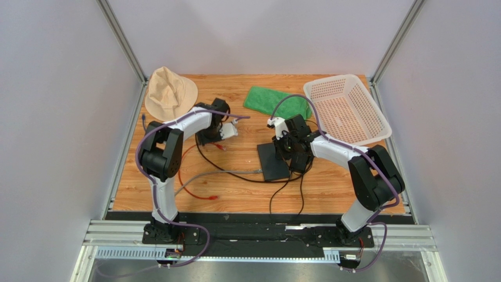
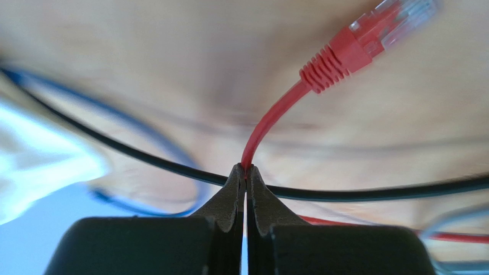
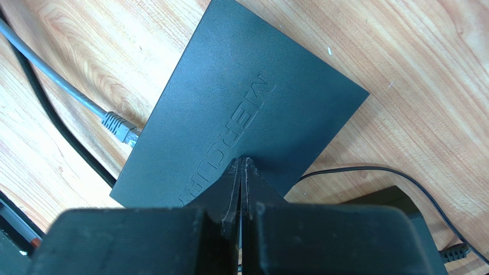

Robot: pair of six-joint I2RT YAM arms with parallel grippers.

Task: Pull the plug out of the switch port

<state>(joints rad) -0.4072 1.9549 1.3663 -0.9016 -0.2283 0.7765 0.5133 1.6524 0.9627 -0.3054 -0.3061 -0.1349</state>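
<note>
The flat black switch (image 3: 247,114) lies on the wooden table, and its port side is hidden from me. My right gripper (image 3: 241,163) is shut with nothing between its fingers, tips resting on the switch's (image 1: 272,162) top. A grey plug (image 3: 120,127) sits against the switch's left edge; I cannot tell whether it is seated. My left gripper (image 2: 245,169) is shut on a thin red cable (image 2: 270,120), whose red plug (image 2: 367,40) hangs free in the air. In the top view that gripper (image 1: 222,141) is well left of the switch.
A black power adapter (image 3: 396,197) with a thin black lead lies right of the switch. Black, grey and red cables (image 1: 200,176) loop across the table's left half. At the back are a tan hat (image 1: 169,91), a green cloth (image 1: 276,101) and a pink basket (image 1: 347,108).
</note>
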